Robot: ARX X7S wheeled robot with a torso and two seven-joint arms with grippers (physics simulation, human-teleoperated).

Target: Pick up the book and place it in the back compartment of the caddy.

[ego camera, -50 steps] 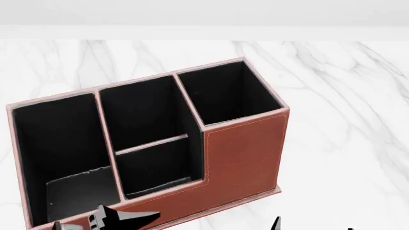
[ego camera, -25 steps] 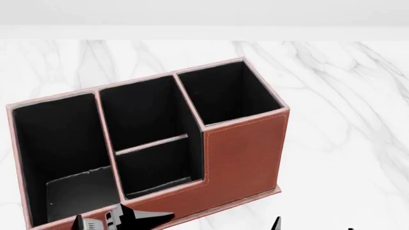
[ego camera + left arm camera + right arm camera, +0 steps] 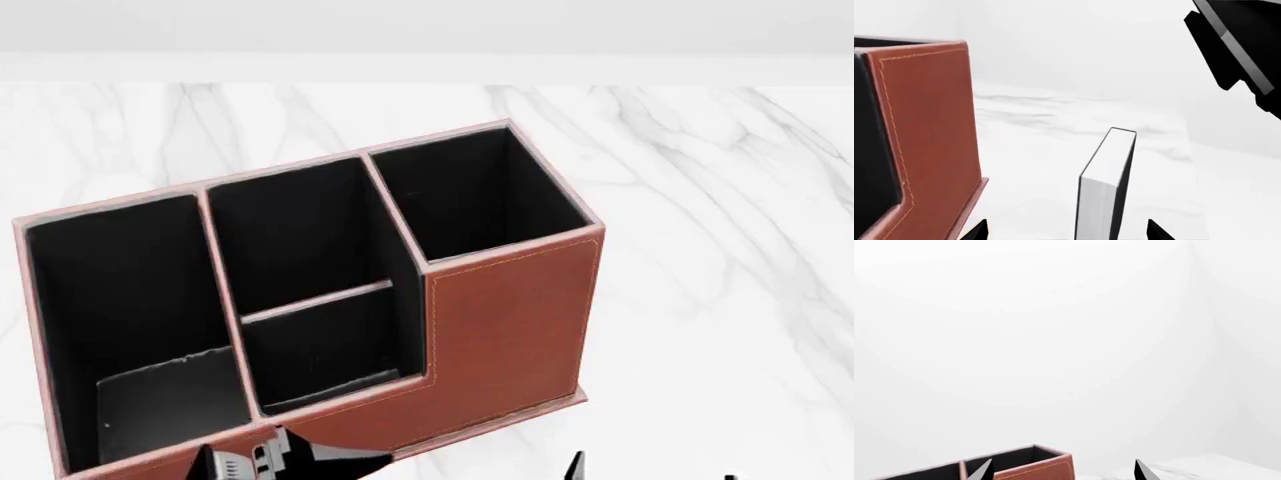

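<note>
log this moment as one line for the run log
phase: approaching book | left gripper: open, astride upright book | right gripper: open, idle | caddy: beside book, compartments empty | book: on table, not lifted

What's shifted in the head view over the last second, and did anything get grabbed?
The left gripper slid rightward along the bottom edge, in front of the caddy. Nothing was taken hold of: in the left wrist view the book stands upright between its open fingertips, apart from them. The caddy and the right gripper stayed put.

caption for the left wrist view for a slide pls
Left tool open, fingertips either side of the upright white book on the marble table, beside the leather caddy.
</note>
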